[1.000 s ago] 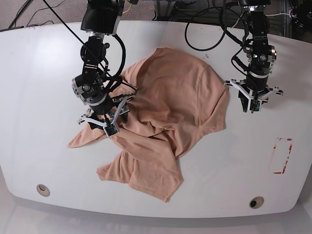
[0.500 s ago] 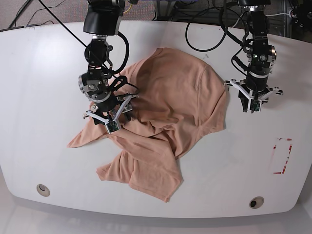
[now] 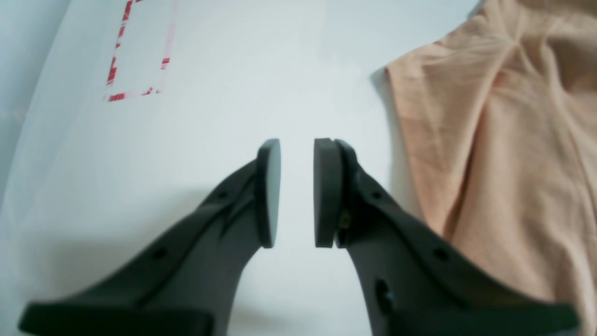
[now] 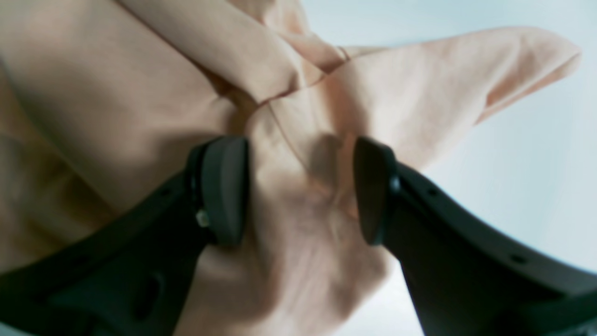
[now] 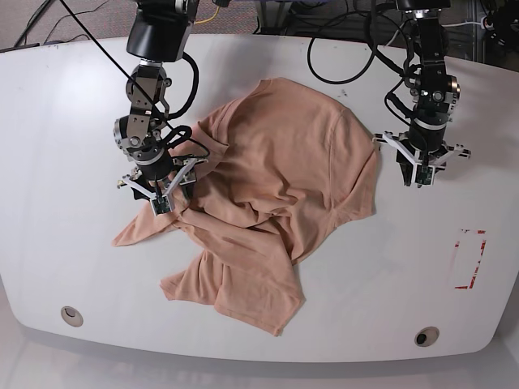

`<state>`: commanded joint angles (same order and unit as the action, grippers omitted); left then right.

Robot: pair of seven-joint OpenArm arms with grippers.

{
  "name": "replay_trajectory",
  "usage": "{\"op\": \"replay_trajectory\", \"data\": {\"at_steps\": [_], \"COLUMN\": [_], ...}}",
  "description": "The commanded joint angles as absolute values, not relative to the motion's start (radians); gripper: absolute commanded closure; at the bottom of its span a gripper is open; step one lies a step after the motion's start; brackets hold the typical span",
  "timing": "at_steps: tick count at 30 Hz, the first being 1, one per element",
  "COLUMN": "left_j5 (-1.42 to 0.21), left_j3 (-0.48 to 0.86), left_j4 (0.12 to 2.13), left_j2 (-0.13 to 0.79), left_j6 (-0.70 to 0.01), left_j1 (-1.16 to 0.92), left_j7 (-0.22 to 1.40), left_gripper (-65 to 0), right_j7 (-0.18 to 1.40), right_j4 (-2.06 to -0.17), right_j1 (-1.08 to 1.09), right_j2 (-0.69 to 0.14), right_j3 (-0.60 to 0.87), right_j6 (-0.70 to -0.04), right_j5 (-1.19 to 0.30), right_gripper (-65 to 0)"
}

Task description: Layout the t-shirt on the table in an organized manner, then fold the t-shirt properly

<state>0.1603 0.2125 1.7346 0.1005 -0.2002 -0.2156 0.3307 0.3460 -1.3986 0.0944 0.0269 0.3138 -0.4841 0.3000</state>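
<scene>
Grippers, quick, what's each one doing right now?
Left tool: open, nothing held, over the glossy white tabletop.
Right tool: open, pads either side of a fold of the peach cotton t-shirt.

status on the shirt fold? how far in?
Early. Done: nothing; the shirt lies crumpled, no fold made. In hand: the right claw is open astride a bunched ridge near one sleeve. The left claw hangs open over bare table beside the shirt's edge. Left: spread it flat, then all the folds.
</scene>
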Motion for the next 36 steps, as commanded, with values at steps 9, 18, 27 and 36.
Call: {"op": "replay_trajectory", "data": {"at_steps": [9,18,27,36], "left_j5": [0.162,0.162,0.162,0.162], "left_j3": [0.211,0.211,0.211,0.209], "left_j4": [1.735,1.735,1.733,1.733], "left_j2": [0.101,0.101,0.101,0.101], "left_j6": [-0.2,-0.2,-0.2,-0.2], "left_j1": [-0.214,-0.214,-0.214,-0.213], "left_j7": [0.331,0.331,0.331,0.331], "left_gripper": [-11.4,-11.4,-11.4,-11.4], "right_j7": [0.343,0.338,0.343,0.344], "right_j4": [-1.399,-1.399,-1.397,-1.406], "right_j1": [0.094,0.094,0.107,0.107], "right_j2": [0.036,0.054,0.054,0.056], "right_j3": [0.312,0.311,0.311,0.311], "right_j6": [-0.484,-0.484,-0.483,-0.483], "right_j5": [0.3,0.3,0.3,0.3], "right_gripper": [-33.8,-31.4,0.0,0.0]}}
